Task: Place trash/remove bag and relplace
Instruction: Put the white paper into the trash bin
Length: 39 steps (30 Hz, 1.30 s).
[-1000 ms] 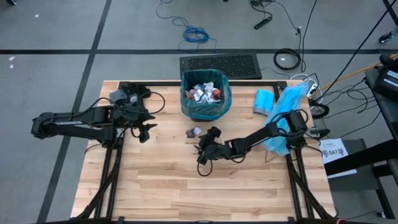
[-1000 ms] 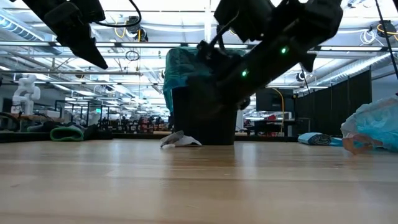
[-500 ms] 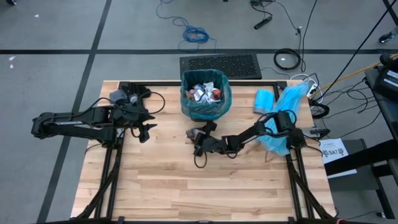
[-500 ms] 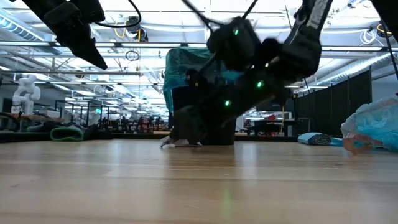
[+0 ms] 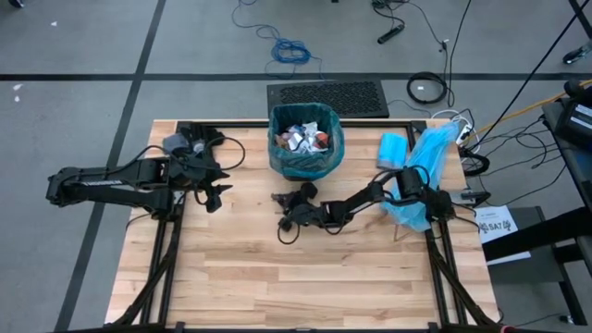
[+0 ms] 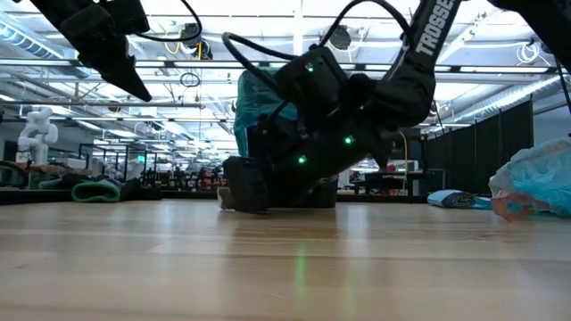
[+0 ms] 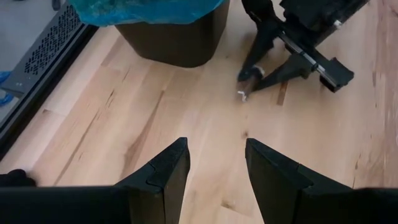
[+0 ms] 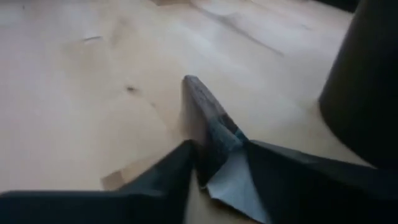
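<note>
High view: a black square bin [image 5: 306, 153] is seen at the far middle of the wooden table [image 5: 231, 277], lined with the dark teal bag [image 5: 329, 148], whose rim is folded over the bin's edge. The bin is filled with trash [image 5: 302, 138], white and brownish scraps heaped to the brim. Just in front of the bin, on the near side, the right gripper [image 5: 285, 202] is lowered to the tabletop, and a small crumpled scrap [image 8: 214, 134] is pinched between its fingers; in the right wrist view the scrap is seen wedged between the two dark fingers, right beside the bin's black wall. From the left wrist view, a bit of white wrapper is seen at those fingertips, against the wood. To the left of the bin, well apart from it, the left gripper [image 5: 216, 190] is held above the table with its fingers spread and nothing between them. To the right of the bin, a paler sky-blue plastic bag [image 5: 418, 166] is draped at the table's edge.
</note>
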Motion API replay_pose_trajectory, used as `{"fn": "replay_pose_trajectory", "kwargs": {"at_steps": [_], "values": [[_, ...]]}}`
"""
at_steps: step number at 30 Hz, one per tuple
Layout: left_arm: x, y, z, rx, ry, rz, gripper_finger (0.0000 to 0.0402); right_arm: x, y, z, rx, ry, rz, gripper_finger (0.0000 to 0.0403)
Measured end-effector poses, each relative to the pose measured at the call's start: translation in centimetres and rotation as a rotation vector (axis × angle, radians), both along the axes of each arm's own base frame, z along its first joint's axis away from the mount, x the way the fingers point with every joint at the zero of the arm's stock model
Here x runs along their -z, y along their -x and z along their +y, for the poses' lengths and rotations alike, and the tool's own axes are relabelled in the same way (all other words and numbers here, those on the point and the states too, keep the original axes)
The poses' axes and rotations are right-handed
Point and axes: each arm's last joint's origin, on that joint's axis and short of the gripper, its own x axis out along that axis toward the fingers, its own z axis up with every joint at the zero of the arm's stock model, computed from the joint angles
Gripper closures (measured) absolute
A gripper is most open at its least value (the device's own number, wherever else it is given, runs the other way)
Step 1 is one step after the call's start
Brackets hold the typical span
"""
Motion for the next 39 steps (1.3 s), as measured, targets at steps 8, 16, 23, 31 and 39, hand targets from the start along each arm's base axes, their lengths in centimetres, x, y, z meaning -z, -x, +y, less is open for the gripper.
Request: {"fn": "replay_pose_trajectory", "kwargs": {"at_steps": [8,16,23,31,39], "values": [[0.0,0.0,0.0,0.0,0.0,-0.004,0.024,-1.7,-1.3,3.2,-0.129,-0.148,-0.047,0.0389],[-0.1,-0.1,0.0,0.0,-0.001,-0.007,0.024,-10.7,-3.5,6.1,-0.217,-0.077,-0.013,0.0401],[-0.1,-0.1,0.0,0.0,0.0,-0.008,0.024,-19.5,-4.0,7.3,-0.271,0.001,0.005,0.0402],[-0.1,-0.1,0.0,0.006,0.007,-0.01,0.024,-27.3,-3.4,6.4,-0.108,0.111,0.012,0.0402],[-0.1,-0.1,0.0,-0.022,0.038,-0.021,0.024,-33.6,-2.1,2.7,0.179,0.228,-0.059,0.0403]]}}
